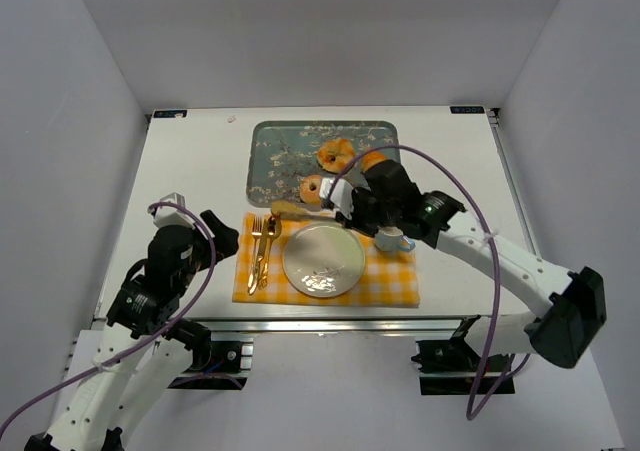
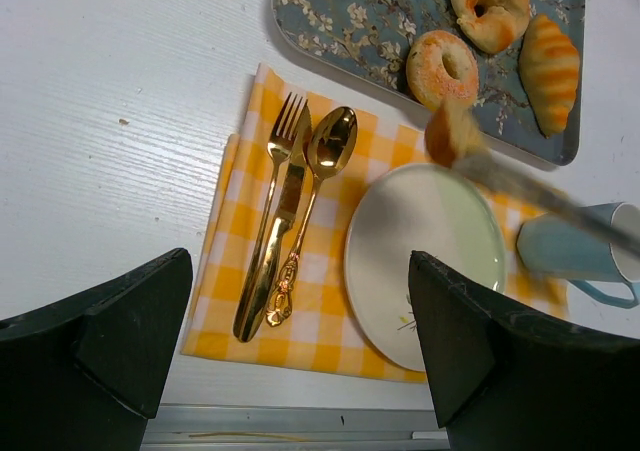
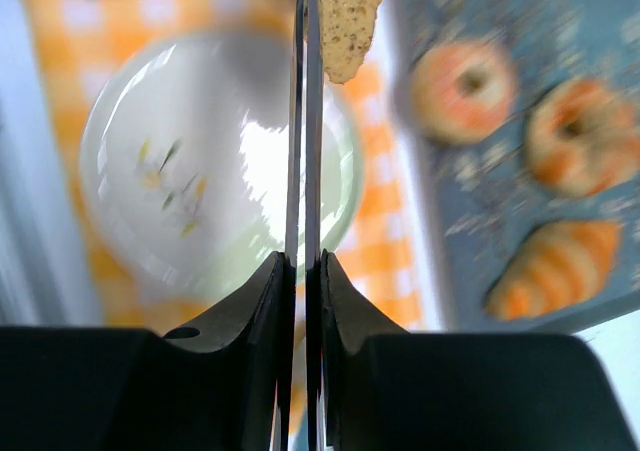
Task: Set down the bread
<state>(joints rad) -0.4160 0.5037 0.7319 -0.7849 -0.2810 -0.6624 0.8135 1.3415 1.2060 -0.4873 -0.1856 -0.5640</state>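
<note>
The right claw (image 3: 302, 271), closest to the lens, is pressed together on the two thin blades of metal tongs (image 3: 301, 121). At the tong tips the bread (image 3: 350, 16) is pinched by one edge and hangs over the rim of the plate (image 3: 170, 201) on the tray (image 3: 445, 211) side. The bread looks light, soft and crumbly. A thin edge grip may tear or slip, so a hold nearer its middle seems safer. The plate rests on a checked cloth (image 1: 395, 283) on the counter (image 1: 190, 171). The left claw (image 2: 300, 326) hangs spread apart, holding nothing.
</note>
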